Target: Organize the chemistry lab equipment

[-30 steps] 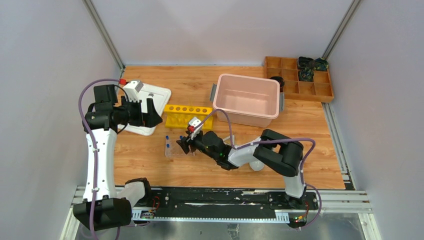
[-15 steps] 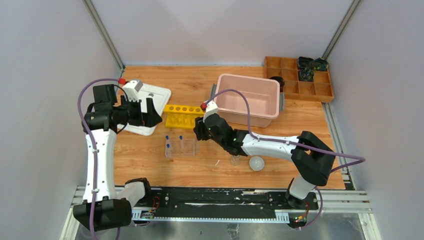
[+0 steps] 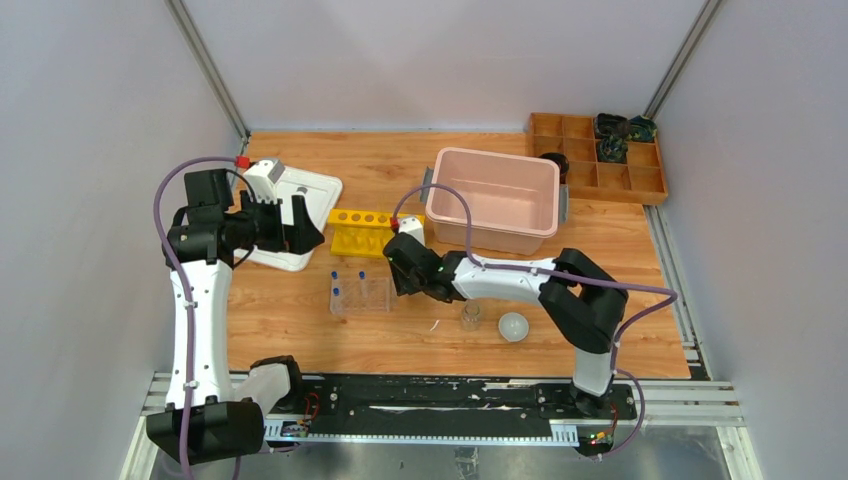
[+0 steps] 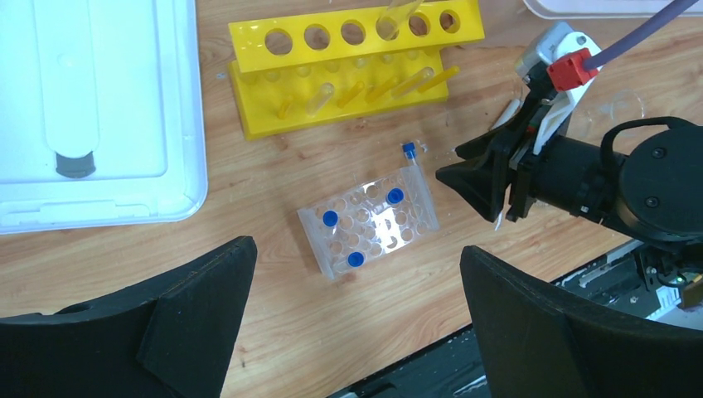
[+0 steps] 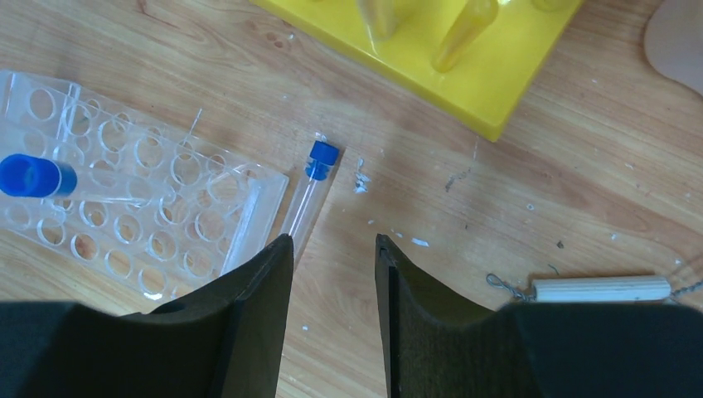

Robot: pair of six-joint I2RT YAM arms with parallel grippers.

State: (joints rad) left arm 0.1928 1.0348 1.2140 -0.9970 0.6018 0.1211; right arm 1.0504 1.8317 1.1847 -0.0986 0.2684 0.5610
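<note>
At the centre of the top view, clear plastic tube rack [image 3: 360,293]: flat on the bench [image 3: 300,340], just in front of the yellow rack [image 3: 375,232].
Standing blue-capped tubes [image 4: 330,218]: three, upright in separate holes of the clear plastic tube rack.
Loose tube [image 5: 311,192]: lies on the bench just beside the clear rack's right end, blue cap toward the yellow rack. Its far end meets the tip of the left-of-frame finger in the right wrist view; contact cannot be confirmed.
Right gripper [image 5: 332,245]: low over the bench at the clear rack's right end. Jaws partly open, bare wood in the gap, nothing gripped.
Left gripper [image 4: 356,332]: raised at the left of the top view, over the near edge of the white lid [image 3: 310,190]. Jaws spread wide, holding nothing.
Glass cup [image 3: 470,318]: upright on the bench, lower centre, under the right forearm.
White round dish [image 3: 513,326]: just right of the glass cup, apart from it.
White triangle [image 5: 601,288]: one white bar on wire shows at lower right of the right wrist view.
Pink tub [image 3: 495,200]: upper centre-right, lid off.
Wooden compartment tray [image 3: 600,175]: upper right corner of the bench.
</note>
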